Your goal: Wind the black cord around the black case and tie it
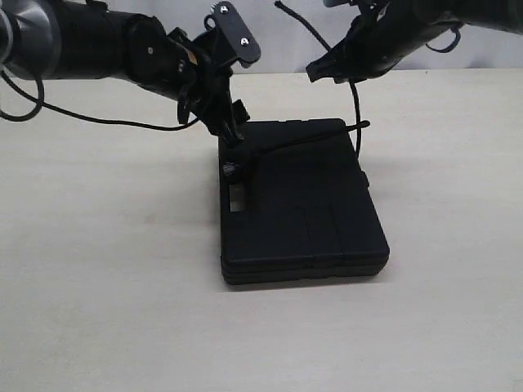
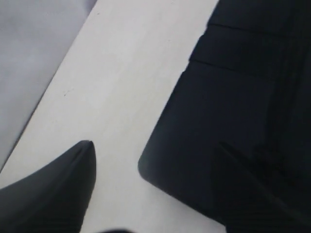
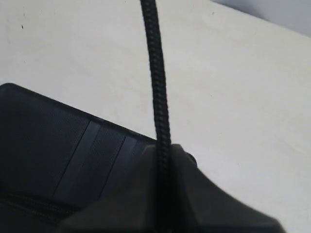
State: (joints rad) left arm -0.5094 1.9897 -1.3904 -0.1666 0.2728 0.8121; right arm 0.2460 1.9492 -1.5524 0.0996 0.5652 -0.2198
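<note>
There is one black case (image 1: 302,204), flat on the tabletop (image 1: 98,286), and one black cord (image 3: 156,73). The right hand (image 3: 164,156) is closed tight on the cord and hangs raised above one corner of the case. From this hand the cord drops to the case and crosses its lid toward the left hand (image 1: 230,131). The left hand is partly open and holds nothing. One finger (image 2: 68,184) is over the tabletop, and a corner of the case lies between its two fingers.
</note>
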